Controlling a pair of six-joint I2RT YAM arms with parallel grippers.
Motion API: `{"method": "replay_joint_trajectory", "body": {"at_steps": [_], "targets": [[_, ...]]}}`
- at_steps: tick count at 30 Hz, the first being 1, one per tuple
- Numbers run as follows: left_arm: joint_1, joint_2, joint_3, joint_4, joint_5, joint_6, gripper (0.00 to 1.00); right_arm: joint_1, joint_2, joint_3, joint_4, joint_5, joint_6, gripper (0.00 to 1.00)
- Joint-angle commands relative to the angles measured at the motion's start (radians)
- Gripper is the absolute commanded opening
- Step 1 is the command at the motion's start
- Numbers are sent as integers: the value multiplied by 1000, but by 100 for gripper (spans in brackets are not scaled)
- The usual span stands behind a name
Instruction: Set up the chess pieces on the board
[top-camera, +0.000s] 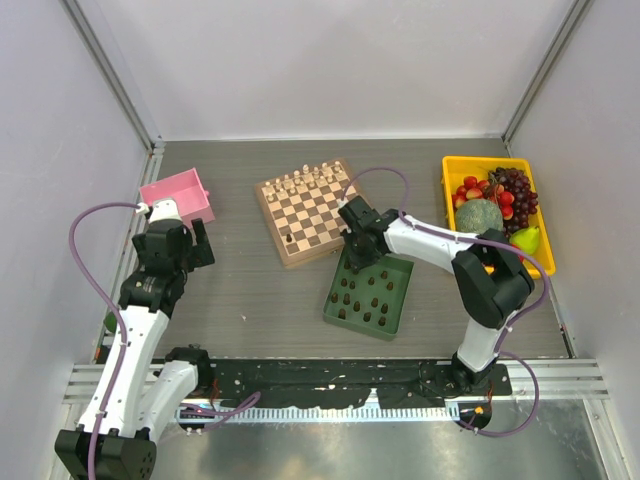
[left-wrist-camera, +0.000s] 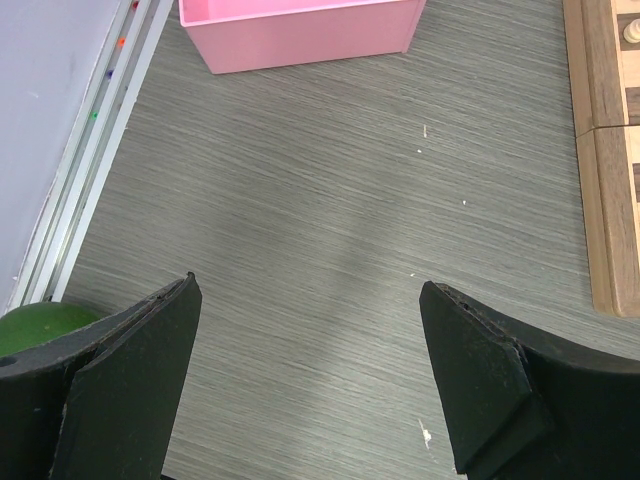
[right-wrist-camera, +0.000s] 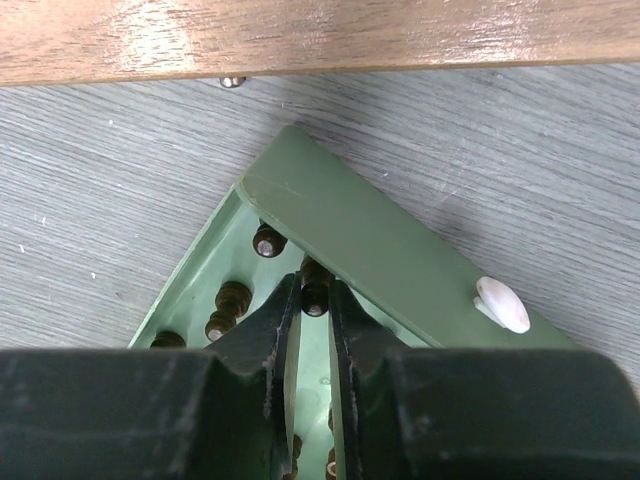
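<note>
Tray wall (right-wrist-camera: 380, 250) (green) crowds right tool (right-wrist-camera: 315, 302) gripping chessman (right-wrist-camera: 314, 285).

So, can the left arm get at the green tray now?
Probably not freely: the right tool is down in the green tray, shut on a dark piece; the left tool is open.

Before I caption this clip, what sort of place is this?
Likely a robot test cell: plain white walls enclose the table, a metal rail holds two arms, chessboard and fruit bin as props.
</note>
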Motion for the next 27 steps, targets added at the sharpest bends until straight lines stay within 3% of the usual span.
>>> {"method": "replay_joint_trajectory", "body": {"at_steps": [1,9,14,27], "targets": [[0,1,19,11,5,6,99,1,-77,56,-38,2,-10,18],[0,2,21,9,4,7,99,3,-206,96,-117,-5,-22,18],[0,-4,21,9,5,7,99,7,-185,168,-89,-18,-19,17],[0,-11,19,9,8,6,99,70,230,622,-156,-28,-53,18]]}}
